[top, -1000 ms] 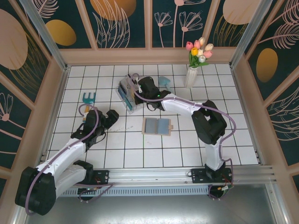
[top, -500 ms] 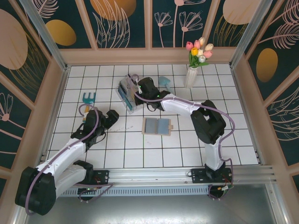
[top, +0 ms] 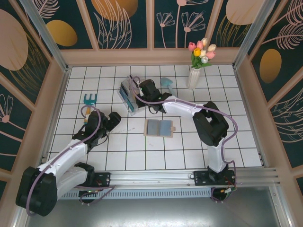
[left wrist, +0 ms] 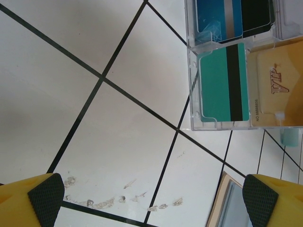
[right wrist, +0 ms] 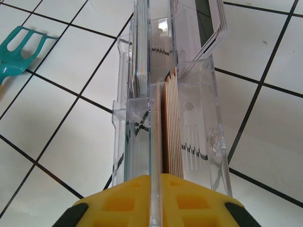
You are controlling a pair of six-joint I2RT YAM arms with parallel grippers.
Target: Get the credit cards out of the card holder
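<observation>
Card holder (top: 159, 127) is laid open and flat on the white tiled table (top: 236, 118), blue-grey inside up, between the two arms and nearer the bases than the clear acrylic rack (top: 127, 96). No cards can be made out in it from the top view.

Right gripper (right wrist: 152, 201) is placed at the near end of the rack, jaws narrow. A thin pale card (right wrist: 152, 142) is seen edge-on between them, running down into a slot beside a stack of tan cards (right wrist: 173, 127). Whether it is clamped cannot be told.

Left gripper (left wrist: 151, 201) is held wide over bare tile, nothing between its pads, near the rack and a corner of the card holder.

Stored in the rack: a teal card (left wrist: 222, 85) with a black stripe, a gold VIP card (left wrist: 279, 85), a blue card (left wrist: 213, 19) and a dark card (left wrist: 258, 14).

A teal rake (top: 89, 99) is lying left of the rack, and a white vase (top: 193, 78) of tulips is stood well apart at the far right.
</observation>
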